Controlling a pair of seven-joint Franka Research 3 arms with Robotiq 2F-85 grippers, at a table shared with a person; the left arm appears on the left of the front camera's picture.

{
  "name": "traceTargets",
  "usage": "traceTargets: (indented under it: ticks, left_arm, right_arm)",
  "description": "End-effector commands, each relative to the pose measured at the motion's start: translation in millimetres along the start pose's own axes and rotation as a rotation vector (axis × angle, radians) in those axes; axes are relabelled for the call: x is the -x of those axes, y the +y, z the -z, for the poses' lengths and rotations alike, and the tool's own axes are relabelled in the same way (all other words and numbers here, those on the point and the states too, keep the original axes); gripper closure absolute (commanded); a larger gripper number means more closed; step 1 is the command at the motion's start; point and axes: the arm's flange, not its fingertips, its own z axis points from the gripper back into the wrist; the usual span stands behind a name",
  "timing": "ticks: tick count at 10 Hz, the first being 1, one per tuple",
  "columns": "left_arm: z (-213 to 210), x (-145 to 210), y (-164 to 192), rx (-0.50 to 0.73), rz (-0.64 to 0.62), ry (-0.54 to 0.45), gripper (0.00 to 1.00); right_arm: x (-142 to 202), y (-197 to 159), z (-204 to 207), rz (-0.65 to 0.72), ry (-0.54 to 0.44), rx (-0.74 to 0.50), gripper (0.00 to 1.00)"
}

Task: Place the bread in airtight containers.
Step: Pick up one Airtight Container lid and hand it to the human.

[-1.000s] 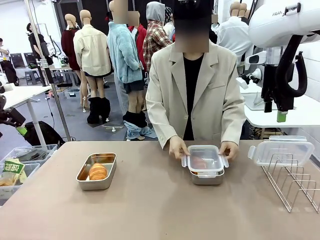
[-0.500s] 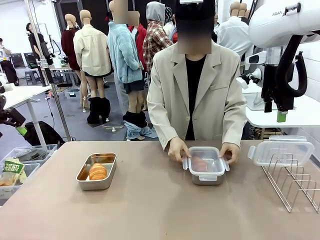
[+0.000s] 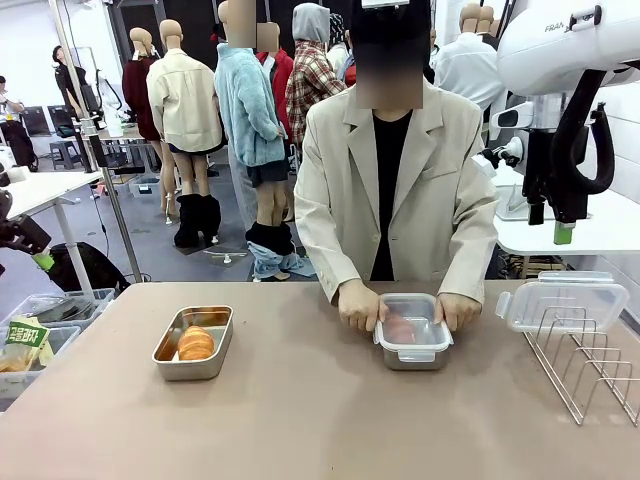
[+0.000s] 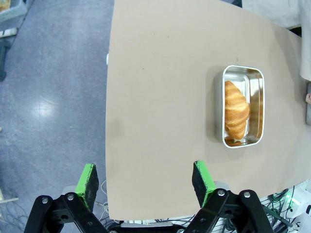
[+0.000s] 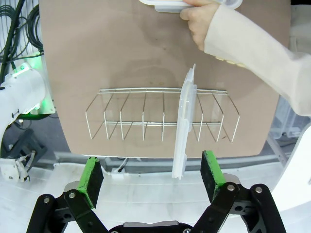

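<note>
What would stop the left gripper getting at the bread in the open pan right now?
Probably nothing, so likely yes. The left gripper is open, the pan has no lid, and the bread lies bare in it. The person's hands are away at the lidded container.

Bright, even indoor light — soft shadows, wide-angle edge bending.

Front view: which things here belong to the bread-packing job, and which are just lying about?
Belong to the job:
- open steel container with bread inside
- lidded container under the person's hands
- spare clear lid

Just lying about:
- wire rack propping that lid
- plastic bins at far left
</note>
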Motion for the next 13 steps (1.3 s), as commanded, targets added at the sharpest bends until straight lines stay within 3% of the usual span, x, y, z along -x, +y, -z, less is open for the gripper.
traceTargets:
  ticks: [1, 13]
  left_arm:
    - [-1.0, 0.7, 1.0, 0.002, -0.004, -0.008, 0.0]
    - [-1.0, 0.7, 1.0, 0.002, -0.004, -0.008, 0.0]
  right_arm:
    - [0.7, 1.0, -1.2, -0.002, 0.0, -0.009, 0.0]
    - [0.7, 1.0, -1.2, -0.002, 0.0, -0.009, 0.0]
